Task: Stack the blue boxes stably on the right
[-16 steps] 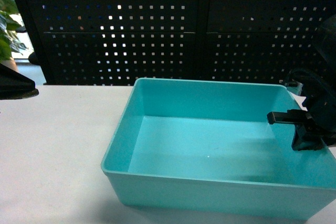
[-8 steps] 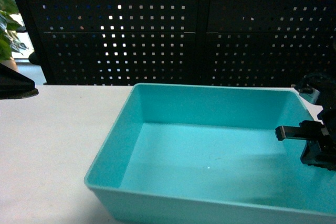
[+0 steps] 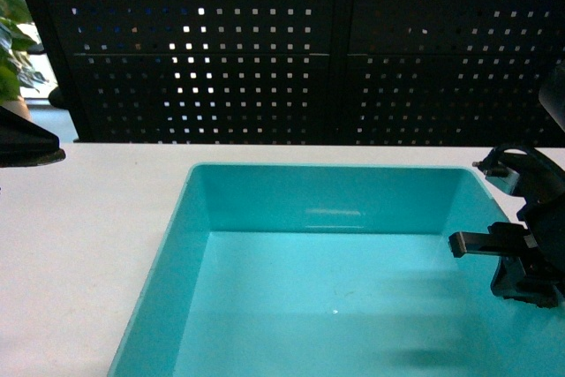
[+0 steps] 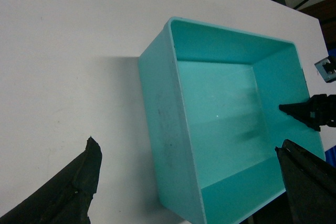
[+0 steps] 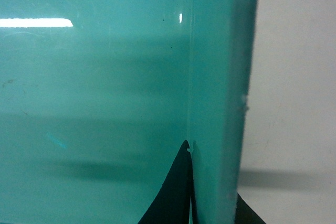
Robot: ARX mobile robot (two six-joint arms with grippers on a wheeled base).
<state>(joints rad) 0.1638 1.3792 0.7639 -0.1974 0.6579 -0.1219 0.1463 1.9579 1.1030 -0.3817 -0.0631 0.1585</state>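
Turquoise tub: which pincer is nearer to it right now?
Right. The right pincer grips the turquoise tub's right wall, one finger inside, one outside. The left pincer hangs open above the table, apart from the tub.

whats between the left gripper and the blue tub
Nothing: in the left wrist view only bare white table lies between the left gripper and the blue tub. The jaws stand wide apart, clear of the tub.

At the right edge of the head view, the right tool (image 3: 516, 249) is clamped on the wall of the blue box (image 3: 318, 218). The left tool (image 4: 189, 192), jaws spread wide, shows along the bottom of the left wrist view.
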